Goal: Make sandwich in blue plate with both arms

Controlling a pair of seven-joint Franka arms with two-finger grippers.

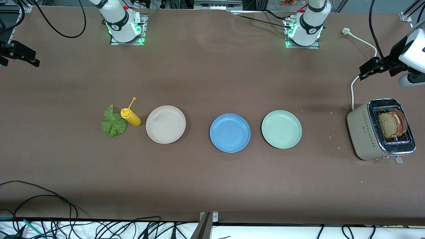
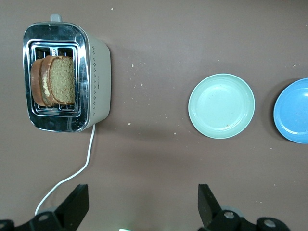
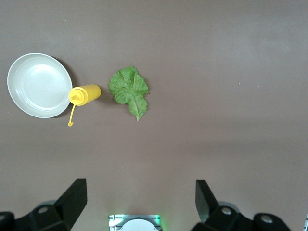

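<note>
Blue plate (image 1: 229,132) empty, nothing assembled.
Bread (image 1: 392,123) in toaster (image 1: 365,132), lettuce (image 1: 113,123) on bench; both my grippers (image 2: 142,204) (image 3: 140,199) spread, holding nothing.

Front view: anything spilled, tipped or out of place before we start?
Mostly tidy. The yellow sauce bottle lies on its side between the lettuce leaf and the beige plate, cap strap loose. Crumbs are scattered on the table around the toaster, which holds two bread slices. The blue plate is bare.
</note>
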